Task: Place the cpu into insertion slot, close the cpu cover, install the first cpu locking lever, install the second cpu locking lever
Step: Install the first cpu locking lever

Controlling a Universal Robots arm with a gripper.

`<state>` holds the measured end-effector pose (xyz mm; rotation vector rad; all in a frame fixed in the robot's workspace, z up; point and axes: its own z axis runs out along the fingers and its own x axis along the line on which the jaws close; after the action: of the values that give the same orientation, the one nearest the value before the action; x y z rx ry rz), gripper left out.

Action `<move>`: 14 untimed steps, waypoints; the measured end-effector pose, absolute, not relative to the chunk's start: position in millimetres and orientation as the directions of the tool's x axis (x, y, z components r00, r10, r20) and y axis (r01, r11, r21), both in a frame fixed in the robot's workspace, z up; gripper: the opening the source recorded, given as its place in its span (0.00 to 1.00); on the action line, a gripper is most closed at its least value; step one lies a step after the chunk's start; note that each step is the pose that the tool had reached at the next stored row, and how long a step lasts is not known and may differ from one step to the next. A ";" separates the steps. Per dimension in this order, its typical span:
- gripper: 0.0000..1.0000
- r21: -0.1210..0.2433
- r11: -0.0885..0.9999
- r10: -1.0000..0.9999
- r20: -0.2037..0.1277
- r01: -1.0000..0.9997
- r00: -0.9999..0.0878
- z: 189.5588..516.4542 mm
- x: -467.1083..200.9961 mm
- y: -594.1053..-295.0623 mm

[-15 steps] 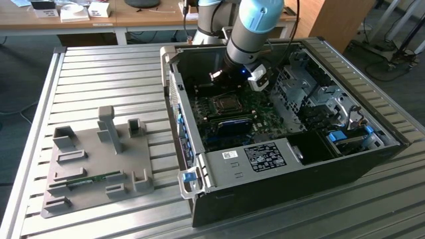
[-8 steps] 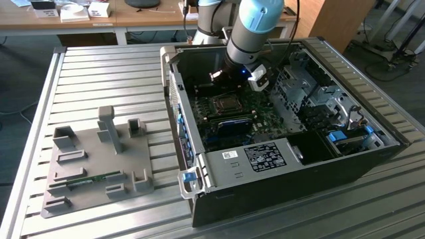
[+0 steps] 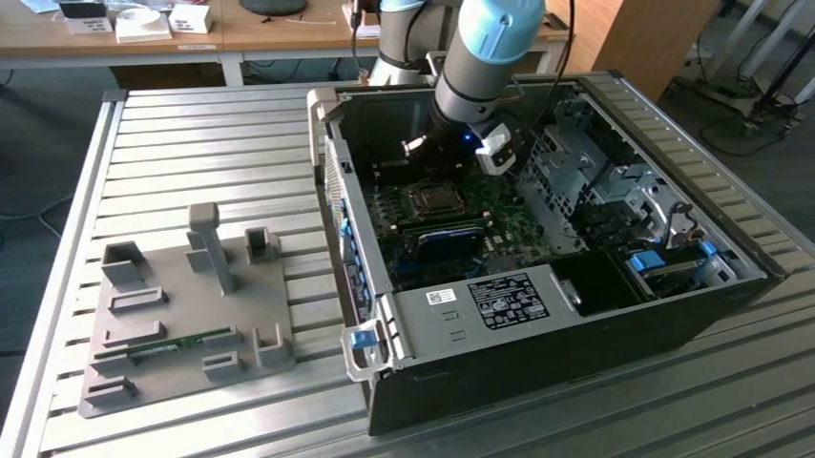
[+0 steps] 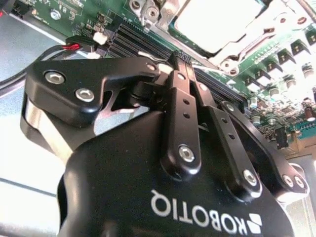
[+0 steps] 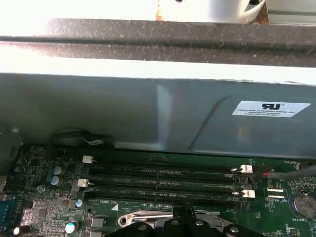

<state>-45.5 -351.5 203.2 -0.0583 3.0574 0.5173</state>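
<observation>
Second wrist view: silvery square cpu (image 4: 217, 22) partly out of frame; black gripper (image 4: 179, 60) pinched shut nr thin silvery cpu cover (image 4: 249, 45), contact unclear.

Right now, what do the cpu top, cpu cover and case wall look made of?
cpu top: pale silvery metal, smooth satin sheen. cpu cover: thin bare metal, probably stamped steel, bright glints on its edges. Case wall: grey sheet metal, dull finish, pressed crease visible; coating unclear.

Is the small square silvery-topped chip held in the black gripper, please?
No, the silvery chip lies flat down on the green circuit board, beyond the black gripper.
</observation>
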 end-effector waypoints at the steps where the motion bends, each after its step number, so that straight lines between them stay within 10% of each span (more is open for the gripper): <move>1: 0.11 0.328 0.944 -0.030 -0.046 -0.044 -0.998 203.3 -45.5 -351.5; 14: 0.11 0.328 0.944 -0.030 -0.046 -0.044 -0.998 213.0 -45.4 -351.5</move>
<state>-45.4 -351.5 213.0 -0.0584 3.0574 0.5174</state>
